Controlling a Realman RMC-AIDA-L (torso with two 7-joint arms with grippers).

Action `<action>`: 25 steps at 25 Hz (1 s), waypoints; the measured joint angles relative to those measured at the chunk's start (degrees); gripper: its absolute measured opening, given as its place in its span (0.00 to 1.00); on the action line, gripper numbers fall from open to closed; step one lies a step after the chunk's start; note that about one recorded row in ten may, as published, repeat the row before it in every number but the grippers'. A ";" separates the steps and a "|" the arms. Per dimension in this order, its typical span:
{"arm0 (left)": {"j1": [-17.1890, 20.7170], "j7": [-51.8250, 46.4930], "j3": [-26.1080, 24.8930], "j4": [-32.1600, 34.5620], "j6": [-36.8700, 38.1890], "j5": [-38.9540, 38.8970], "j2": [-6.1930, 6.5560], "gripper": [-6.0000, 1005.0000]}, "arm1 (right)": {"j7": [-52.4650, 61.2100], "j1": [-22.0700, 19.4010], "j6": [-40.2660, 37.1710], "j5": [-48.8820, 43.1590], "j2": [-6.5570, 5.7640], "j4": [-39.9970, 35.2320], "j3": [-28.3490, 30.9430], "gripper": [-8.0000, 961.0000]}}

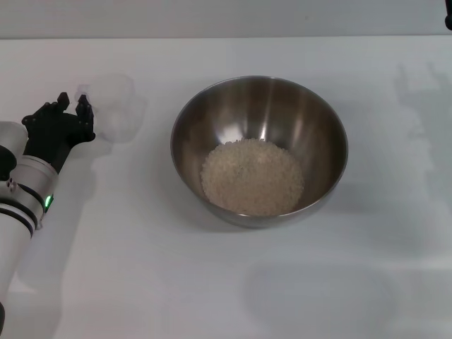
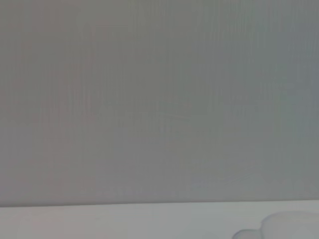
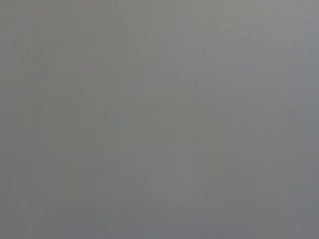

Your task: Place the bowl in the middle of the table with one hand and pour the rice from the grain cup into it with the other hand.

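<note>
The steel bowl (image 1: 259,113) stands in the middle of the white table (image 1: 141,268). A heap of off-white rice (image 1: 252,176) lies in its bottom. The clear grain cup (image 1: 111,104) stands upright on the table at the far left and looks empty. My left gripper (image 1: 74,106) is just beside the cup on its left, low over the table. Its black fingers (image 1: 85,107) are spread, with nothing between them. In the left wrist view a pale rounded shape (image 2: 286,225), probably the cup, shows at one edge. The right gripper is out of view, and the right wrist view shows only plain grey.
A small dark part (image 1: 448,14) shows at the far right corner of the head view. The left arm's white forearm (image 1: 21,205) lies along the table's left side. The table's back edge (image 1: 226,37) meets a grey wall.
</note>
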 joint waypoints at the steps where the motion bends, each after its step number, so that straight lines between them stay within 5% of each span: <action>1: 0.04 -0.35 0.09 0.06 -0.01 0.09 0.00 0.25 | 0.00 0.00 0.05 0.00 -0.02 -0.01 0.05 0.56; 4: 0.62 -0.47 0.10 -0.15 0.26 0.13 0.01 0.34 | 0.00 0.04 0.23 0.00 -0.04 -0.01 0.21 0.56; 13: 2.70 -0.56 -0.10 -0.76 1.48 0.17 0.09 0.38 | 0.00 0.68 0.56 0.27 -0.06 -0.49 0.45 0.56; 19: 12.54 -0.61 0.15 -3.68 15.02 6.56 -0.14 0.38 | -0.01 0.41 0.43 0.36 -0.06 -0.55 0.52 0.56; 25: 15.68 -1.31 1.22 -2.34 24.14 8.98 -0.38 0.38 | -0.02 0.59 0.60 0.36 0.00 -1.18 0.52 0.56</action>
